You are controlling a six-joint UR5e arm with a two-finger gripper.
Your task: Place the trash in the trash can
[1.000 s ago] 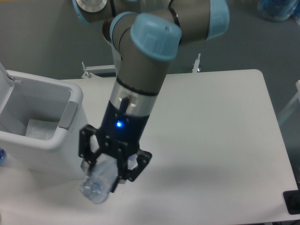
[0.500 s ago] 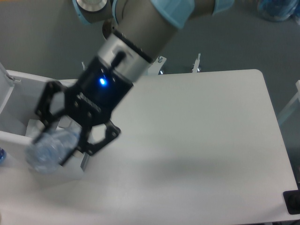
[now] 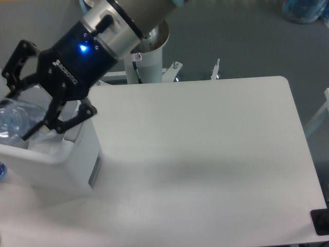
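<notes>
My gripper (image 3: pixel 20 114) hangs over the open top of the trash can (image 3: pixel 61 159), a white boxy bin at the table's left side. It is shut on a clear plastic bottle (image 3: pixel 12 119), one piece of the trash, which is held above the bin's inside. The bottle's label does not show. Something white and flat (image 3: pixel 49 144), likely the wrapper, lies inside the bin just below the black fingers (image 3: pixel 54 121); most of it is hidden. A grey panel (image 3: pixel 94 170) shows on the bin's right side.
The arm's white pedestal (image 3: pixel 152 57) stands behind the table's (image 3: pixel 205 154) back edge, with small metal brackets (image 3: pixel 216 70) beside it. A blue object (image 3: pixel 1 170) peeks in at the left edge. A black item (image 3: pixel 321 222) sits at the bottom right corner.
The gripper has swung left and up with the bottle, from the table in front of the bin to above the bin's opening.
</notes>
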